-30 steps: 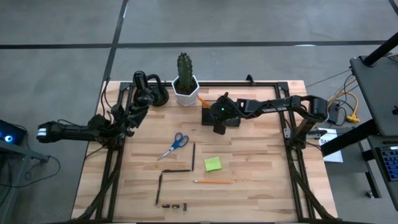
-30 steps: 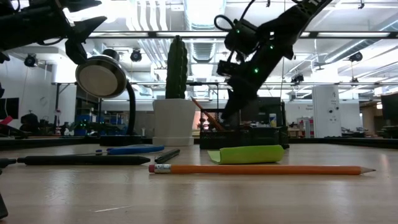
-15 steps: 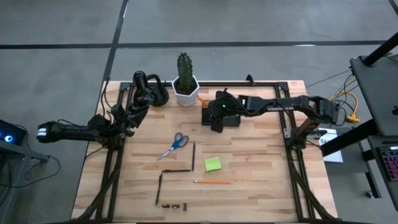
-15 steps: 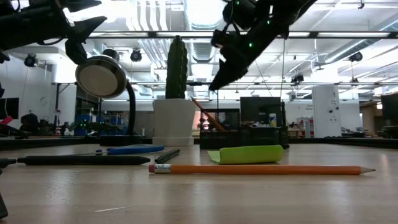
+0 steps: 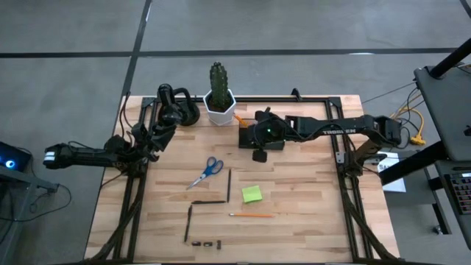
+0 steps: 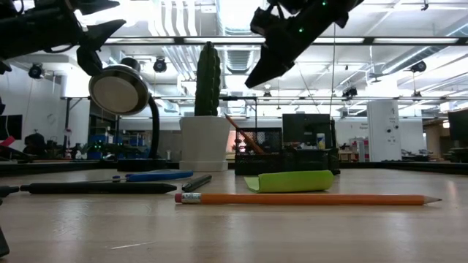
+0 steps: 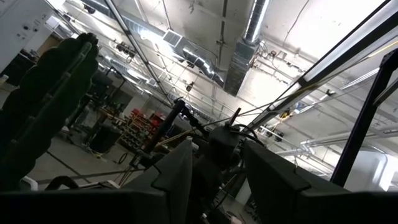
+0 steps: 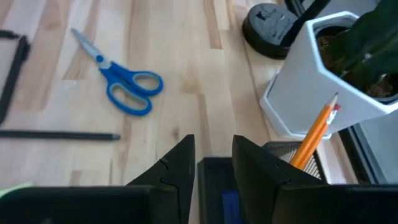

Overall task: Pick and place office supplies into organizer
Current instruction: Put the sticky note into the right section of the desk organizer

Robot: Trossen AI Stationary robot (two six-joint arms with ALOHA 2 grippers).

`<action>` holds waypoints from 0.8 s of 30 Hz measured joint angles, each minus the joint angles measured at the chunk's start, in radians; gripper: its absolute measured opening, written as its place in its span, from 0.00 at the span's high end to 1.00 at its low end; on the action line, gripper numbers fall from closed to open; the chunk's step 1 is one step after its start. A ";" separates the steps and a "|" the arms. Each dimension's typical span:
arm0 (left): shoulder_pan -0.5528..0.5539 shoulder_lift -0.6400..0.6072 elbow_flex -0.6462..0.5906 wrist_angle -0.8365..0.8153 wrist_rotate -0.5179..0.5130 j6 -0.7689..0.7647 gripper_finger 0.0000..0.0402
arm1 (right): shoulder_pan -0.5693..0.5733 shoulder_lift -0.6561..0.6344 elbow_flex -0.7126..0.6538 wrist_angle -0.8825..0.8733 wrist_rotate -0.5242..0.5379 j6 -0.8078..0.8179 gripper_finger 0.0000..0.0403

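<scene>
The dark organizer (image 6: 285, 161) stands near the table's far edge beside a white cactus pot (image 5: 219, 107). An orange pencil (image 8: 317, 134) leans in it, and something blue (image 8: 230, 202) lies inside. My right gripper (image 6: 252, 80) hangs open above it, slanting down, with nothing between its fingers. On the table lie the blue-handled scissors (image 5: 206, 171), a lime-green note pad (image 5: 252, 193), another orange pencil (image 5: 250, 216), dark pens (image 5: 208, 202) and small black clips (image 5: 206, 242). My left gripper (image 7: 217, 152) waits open at the far left, tilted upward.
A black rounded gadget (image 5: 176, 107) on a bent stalk stands left of the cactus pot, close to my left gripper (image 5: 168, 119). A black metal frame (image 5: 346, 199) borders the wooden table. Bare wood lies to the right of the note pad.
My right gripper has risen from down at the organizer to well above it, still slanting down toward the table's left. The organizer and the leaning pencil have stayed in place.
</scene>
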 joint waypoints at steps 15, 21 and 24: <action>0.000 0.000 0.000 0.000 0.000 0.000 0.68 | 0.093 -0.053 0.000 -0.096 0.001 -0.004 0.65; 0.000 0.001 0.000 -0.001 0.000 0.000 0.68 | 0.111 -0.107 0.000 -0.131 0.001 -0.007 0.66; 0.000 0.001 0.000 -0.001 -0.001 0.000 0.68 | 0.117 -0.138 0.000 -0.131 0.001 -0.006 0.67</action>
